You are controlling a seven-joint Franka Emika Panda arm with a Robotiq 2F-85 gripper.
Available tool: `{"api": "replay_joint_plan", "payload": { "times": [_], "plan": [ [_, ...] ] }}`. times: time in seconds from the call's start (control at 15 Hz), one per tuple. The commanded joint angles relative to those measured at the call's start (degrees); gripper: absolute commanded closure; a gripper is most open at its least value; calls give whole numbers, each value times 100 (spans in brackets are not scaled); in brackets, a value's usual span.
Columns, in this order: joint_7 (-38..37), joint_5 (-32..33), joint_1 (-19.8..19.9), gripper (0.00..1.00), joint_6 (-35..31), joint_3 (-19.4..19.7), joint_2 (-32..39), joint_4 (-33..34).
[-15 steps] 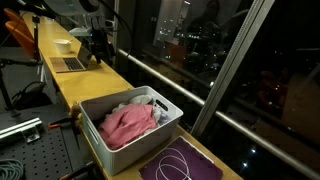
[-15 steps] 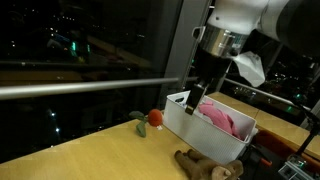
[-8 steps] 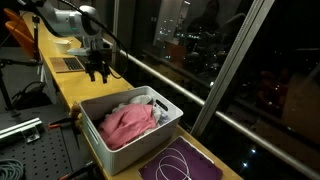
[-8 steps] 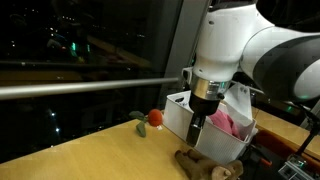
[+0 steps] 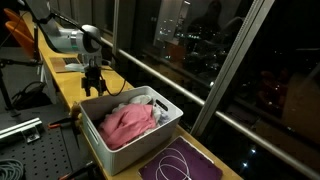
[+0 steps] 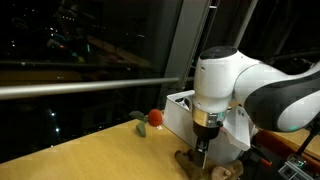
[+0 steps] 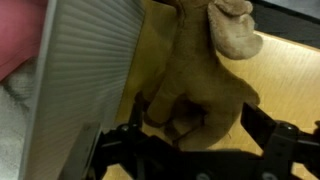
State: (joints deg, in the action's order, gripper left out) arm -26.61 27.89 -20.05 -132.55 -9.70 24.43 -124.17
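A brown plush toy lies on the wooden table just beside the white bin. It also shows in an exterior view, mostly under the arm. My gripper is low over the toy, open, with one finger on each side of it. In both exterior views the gripper points down at the table next to the bin's end wall. The bin holds a pink cloth and pale cloth.
A small red object and a green one sit on the table by the window. A purple mat with a white cable lies past the bin. An open laptop sits further along the table. A window rail runs beside it.
The arm has come along the table toward the bin and moved down; the gripper now sits low around the plush toy.
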Motion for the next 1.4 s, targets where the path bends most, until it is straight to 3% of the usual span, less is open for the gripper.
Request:
{"api": "replay_joint_plan", "payload": {
  "times": [0.0,0.47,0.53,0.6,1.2,1.33],
  "plan": [
    [-89,85,-167,0,-441,277,315,-39],
    [-102,-36,-381,0,-1211,586,849,-175],
    [-117,-52,-425,22,-1262,617,876,-189],
    [-142,-63,-472,26,-1307,646,865,-219],
    [-457,-32,-907,93,-929,643,44,-253],
    [-538,37,-964,100,-780,633,-298,-253]
  ]
}}
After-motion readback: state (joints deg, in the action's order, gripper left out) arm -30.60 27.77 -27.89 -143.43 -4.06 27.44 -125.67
